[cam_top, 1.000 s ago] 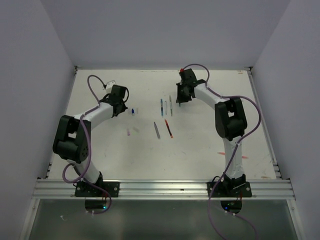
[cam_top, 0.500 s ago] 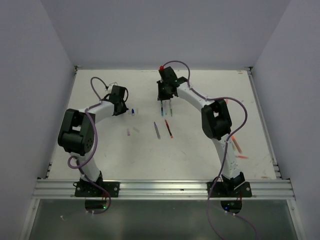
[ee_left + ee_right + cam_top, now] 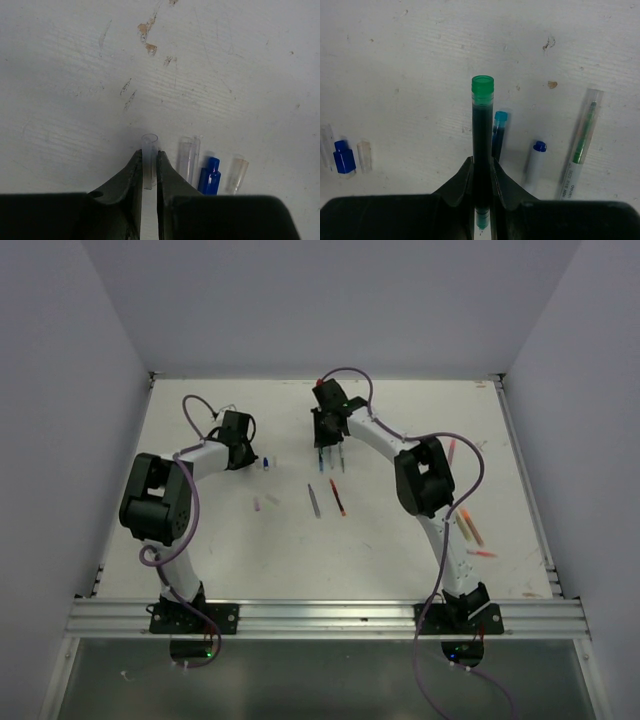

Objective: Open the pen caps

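Change: the right hand (image 3: 328, 443) has swung left since a second ago and now sits over the pen row (image 3: 331, 455). The left hand (image 3: 243, 454) has come down a little, its elbow drawn in.
Left hand: closed on a clear cap (image 3: 149, 150), which juts past the fingertips over the worktop (image 3: 75, 75).
Nearby: a blue cap (image 3: 209, 176) lies just to its right.
Right hand: clamped on a green pen (image 3: 482, 130). Its cap is off, its green end plug out beyond the fingertips.
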Action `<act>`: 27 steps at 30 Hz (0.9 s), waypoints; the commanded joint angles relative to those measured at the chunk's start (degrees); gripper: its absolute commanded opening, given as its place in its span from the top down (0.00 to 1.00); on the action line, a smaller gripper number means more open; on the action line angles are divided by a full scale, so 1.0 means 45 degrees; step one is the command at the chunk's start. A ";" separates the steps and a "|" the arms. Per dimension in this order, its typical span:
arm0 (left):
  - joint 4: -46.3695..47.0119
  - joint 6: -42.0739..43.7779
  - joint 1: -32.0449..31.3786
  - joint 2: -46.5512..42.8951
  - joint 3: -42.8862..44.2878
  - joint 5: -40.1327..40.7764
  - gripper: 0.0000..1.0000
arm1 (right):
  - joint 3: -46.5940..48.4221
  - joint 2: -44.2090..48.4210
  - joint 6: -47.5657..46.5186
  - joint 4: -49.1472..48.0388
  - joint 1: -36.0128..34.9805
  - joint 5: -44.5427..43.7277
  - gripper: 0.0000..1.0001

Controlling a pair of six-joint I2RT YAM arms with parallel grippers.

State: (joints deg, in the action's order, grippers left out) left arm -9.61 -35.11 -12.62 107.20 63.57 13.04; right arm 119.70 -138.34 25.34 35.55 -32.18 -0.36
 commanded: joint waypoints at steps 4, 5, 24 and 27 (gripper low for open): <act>0.0494 0.0225 0.0168 0.0338 0.0326 -0.0358 0.85 | -0.0446 0.0742 0.0266 -0.0594 -0.0328 -0.0973 0.98; 0.0513 0.0225 0.0149 0.0358 0.0307 -0.0397 0.85 | -0.0680 0.0898 0.0267 -0.0731 -0.0386 -0.1129 0.98; 0.0572 0.0166 0.0168 0.0221 0.0092 -0.0768 0.73 | 0.0333 0.0333 0.0072 0.0849 -0.0699 -0.2966 0.93; 0.0592 0.0147 0.0168 0.0260 0.0053 -0.0807 0.71 | 0.0451 0.0216 -0.0085 0.1064 -0.0699 -0.3181 0.91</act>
State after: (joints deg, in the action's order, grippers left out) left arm -7.05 -34.87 -12.38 107.74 63.57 10.02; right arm 118.83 -137.82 25.82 38.33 -35.35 -11.20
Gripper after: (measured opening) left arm 0.280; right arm 0.137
